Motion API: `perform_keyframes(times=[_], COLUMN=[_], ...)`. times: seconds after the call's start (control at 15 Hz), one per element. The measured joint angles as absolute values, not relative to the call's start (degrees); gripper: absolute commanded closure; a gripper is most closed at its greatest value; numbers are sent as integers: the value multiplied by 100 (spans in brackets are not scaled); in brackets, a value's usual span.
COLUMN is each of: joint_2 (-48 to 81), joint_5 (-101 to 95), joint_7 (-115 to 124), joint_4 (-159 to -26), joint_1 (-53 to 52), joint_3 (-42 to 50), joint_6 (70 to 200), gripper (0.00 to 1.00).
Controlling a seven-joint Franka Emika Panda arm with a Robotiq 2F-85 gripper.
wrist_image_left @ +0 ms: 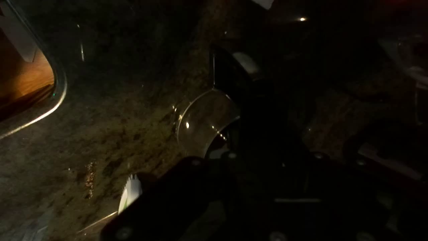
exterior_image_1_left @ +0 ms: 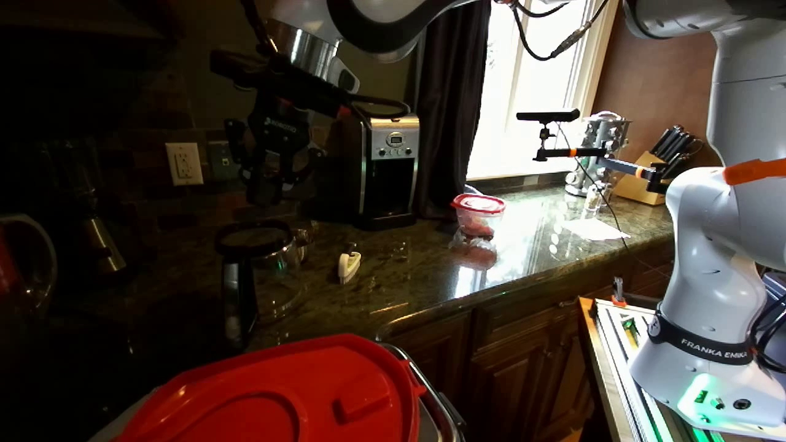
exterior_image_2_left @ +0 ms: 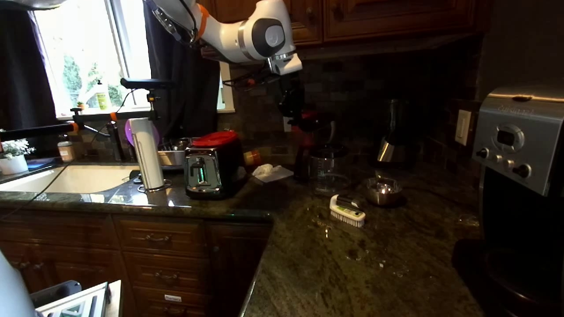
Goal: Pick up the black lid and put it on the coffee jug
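First in an exterior view comes the handle of the coffee jug, at about eight o'clock from the jug's middle, its long axis upright like the jug itself on the desk. Almost in line comes the tool, the only one here, nose down and apart from the jug, whose dark rim lies at six o'clock from it. In an exterior view the same jug sits nearer five o'clock from the tool, so my guess is that a small sideways shift is wanted before going straight down. The very dark wrist view puts the jug at about eleven o'clock from the tool's body, with the handle off towards one o'clock.

The tool is most likely pinching something, but what it is I cannot tell, black on black as it is. The black lid cannot be picked out for sure either: it may be at the tool's lower end, or on the rim. Next, between four and five o'clock from the tool, lies the white brush, near the jug; farther right, at about three o'clock, stands the black-and-silver appliance, which I judge out of the way of a straight descent
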State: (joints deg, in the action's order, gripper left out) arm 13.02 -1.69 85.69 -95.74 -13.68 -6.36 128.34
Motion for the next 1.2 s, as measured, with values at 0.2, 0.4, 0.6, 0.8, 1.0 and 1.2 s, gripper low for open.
perform_keyframes(times=[0.2, 0.4, 0.6, 0.8, 1.0, 1.2], joint_2=[1623, 1996, 2300, 2299, 2368, 2595], joint_5=[-177, -174, -140, -140, -101, 39], joint_7=[8473, 8252, 8081, 8081, 7993, 7887], joint_4=[-9027, -8439, -8064, -8064, -8064, -8063], joint_1=[-1260, -1172, -1135, -1141, -1143, -1152], joint_3=[-520, -455, -418, -414, -416, -424], joint_6=[12232, 11646, 11505, 11505, 11599, 11753], gripper=[91, 91, 66, 91, 91, 91])
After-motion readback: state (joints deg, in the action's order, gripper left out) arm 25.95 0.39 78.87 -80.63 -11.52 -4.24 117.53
